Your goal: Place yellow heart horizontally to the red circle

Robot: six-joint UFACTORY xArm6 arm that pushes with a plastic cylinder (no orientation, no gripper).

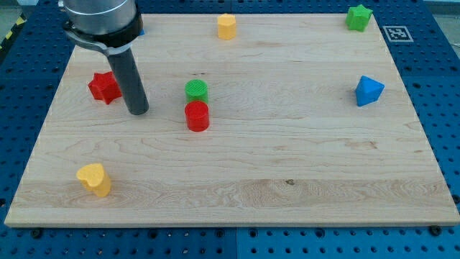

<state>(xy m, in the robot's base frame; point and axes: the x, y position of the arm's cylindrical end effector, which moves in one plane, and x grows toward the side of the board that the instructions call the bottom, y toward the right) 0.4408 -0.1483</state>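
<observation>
The yellow heart lies near the board's bottom left corner. The red circle stands left of the board's middle, touching the green circle just above it. My tip rests on the board left of the red circle and right of the red star. It is well above and to the right of the yellow heart, touching no block.
A yellow hexagon block sits at the top middle edge. A green star is at the top right corner, a blue block at the right. The arm's grey body covers the top left of the board.
</observation>
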